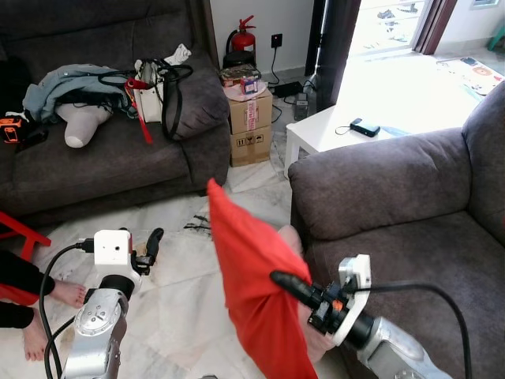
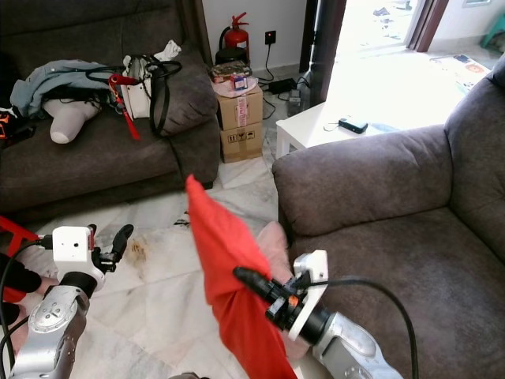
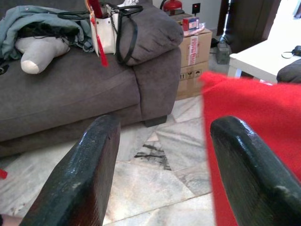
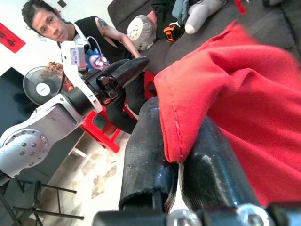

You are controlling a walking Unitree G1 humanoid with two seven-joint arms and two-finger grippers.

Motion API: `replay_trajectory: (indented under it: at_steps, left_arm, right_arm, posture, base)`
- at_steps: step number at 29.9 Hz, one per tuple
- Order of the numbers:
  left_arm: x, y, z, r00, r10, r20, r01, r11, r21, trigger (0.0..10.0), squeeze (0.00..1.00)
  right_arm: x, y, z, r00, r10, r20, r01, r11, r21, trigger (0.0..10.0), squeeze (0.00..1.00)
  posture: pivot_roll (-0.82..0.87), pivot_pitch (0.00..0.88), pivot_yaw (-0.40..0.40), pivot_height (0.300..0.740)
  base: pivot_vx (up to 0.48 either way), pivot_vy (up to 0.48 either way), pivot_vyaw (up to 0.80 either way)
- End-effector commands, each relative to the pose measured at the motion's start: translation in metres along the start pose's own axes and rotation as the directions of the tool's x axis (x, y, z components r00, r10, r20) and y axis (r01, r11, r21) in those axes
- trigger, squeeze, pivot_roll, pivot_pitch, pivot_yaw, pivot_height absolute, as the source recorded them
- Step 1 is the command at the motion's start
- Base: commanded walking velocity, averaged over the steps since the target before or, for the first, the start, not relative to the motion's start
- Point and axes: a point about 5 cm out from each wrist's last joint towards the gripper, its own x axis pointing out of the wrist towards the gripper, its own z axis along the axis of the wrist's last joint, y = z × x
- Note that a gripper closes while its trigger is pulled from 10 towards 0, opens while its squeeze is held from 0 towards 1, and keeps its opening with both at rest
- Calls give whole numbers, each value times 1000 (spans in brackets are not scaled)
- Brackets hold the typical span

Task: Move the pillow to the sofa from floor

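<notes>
Nearest the head camera, the right gripper (image 1: 293,286) is seen at 5 o'clock, its two black fingers clenched on a fold of the red fabric pillow (image 1: 256,276). In the right wrist view the hemmed edge of the pillow (image 4: 225,94) is pinched between the two fingers (image 4: 146,155). The pillow is held upright above the white marble floor (image 1: 181,268), its upper corner pointing to 12 o'clock, just beside the front of the grey fabric sofa (image 1: 410,213) at 3 o'clock. A pale pink item is partly seen behind the pillow; it cannot be identified.

The left gripper (image 1: 151,249) is raised at 8 o'clock, apart from the pillow, its fingers (image 3: 84,174) spread wide and holding nothing.

Bare feet of a seated person (image 1: 55,304) are noted at 9 o'clock. A second dark grey sofa (image 1: 118,158) at 11 o'clock bears clothing, a grey neck pillow (image 1: 83,122) and a white handbag (image 1: 154,95). Stacked cardboard boxes (image 1: 250,122) and a red fire extinguisher (image 1: 243,38) stand at 12 o'clock, a white low table (image 1: 331,130) at 1 o'clock.
</notes>
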Motion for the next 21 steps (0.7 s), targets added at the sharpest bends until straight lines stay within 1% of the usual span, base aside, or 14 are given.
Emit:
replay_trajectory:
  at_steps: [1,4,6,8,10,11,12,13,14,15,16,17,19,21]
  left_arm:
    - [0,4,-4,999,-13,-34,13,1000,3,10000,0]
    - [0,2,-5,999,-26,-42,26,1000,1,10000,0]
    - [0,0,-7,997,-48,-52,48,999,-4,10000,0]
    - [0,-1,-7,997,-52,-54,52,999,-8,10000,0]
    - [1,-3,-8,996,-69,-60,69,998,-13,10000,0]
    - [1,-3,-8,996,-69,-60,69,998,-13,10000,0]
    - [1,-3,-9,995,-73,-63,72,997,-15,10000,0]
    - [1,-3,-9,995,-73,-63,72,997,-15,10000,0]
    - [0,-4,-11,994,-78,-72,76,997,-17,10000,0]
    - [0,-4,-13,994,-78,-77,77,997,-18,10000,0]
    - [-1,-5,-16,993,-78,-87,76,997,-20,10000,0]
    - [-1,-5,-16,993,-78,-87,76,997,-20,10000,0]
    - [-1,-5,-17,993,-77,-92,75,997,-20,10000,0]
    - [-1,-5,-17,993,-77,-93,75,997,-21,10000,0]
  right_arm:
    - [3,10,18,994,93,65,-89,994,-63,10000,0]
    - [-1,5,15,997,67,36,-64,996,-67,10000,0]
    - [-9,-6,8,1000,5,-3,-5,997,-74,10000,0]
    - [-12,-9,5,1000,-11,-20,9,997,-73,10000,0]
    - [-21,-22,1,995,-96,-4,95,993,-68,10000,0]
    - [-21,-22,1,995,-96,-4,95,993,-68,10000,0]
    - [-26,-37,-2,978,-208,-1,207,975,-77,10000,0]
    - [-26,-37,-2,978,-208,-1,207,975,-77,10000,0]
    - [-33,-56,-8,929,-369,1,368,925,-97,10000,0]
    - [-36,-66,-12,895,-447,5,445,891,-94,10000,0]
    - [-41,-77,-16,846,-532,25,533,844,-63,10000,0]
    - [-41,-77,-16,846,-532,25,533,844,-63,10000,0]
    - [-42,-82,-17,816,-576,50,578,815,-45,10000,0]
    - [-43,-84,-17,803,-593,62,596,803,-22,10000,0]
  posture:
    - [67,71,60,740]
    - [67,69,61,740]
    - [65,65,60,740]
    - [65,65,59,740]
    - [63,64,60,740]
    - [63,64,60,740]
    - [61,62,59,740]
    - [61,62,59,740]
    - [58,60,60,740]
    - [58,60,60,740]
    - [58,60,60,740]
    - [58,60,60,740]
    - [59,55,62,740]
    - [59,55,62,740]
  base:
    - [0,0,0]
    - [0,0,0]
    - [0,0,0]
    - [0,0,0]
    - [0,0,0]
    - [0,0,0]
    - [0,0,0]
    - [0,0,0]
    - [0,0,0]
    - [0,0,0]
    - [0,0,0]
    - [0,0,0]
    - [0,0,0]
    - [0,0,0]
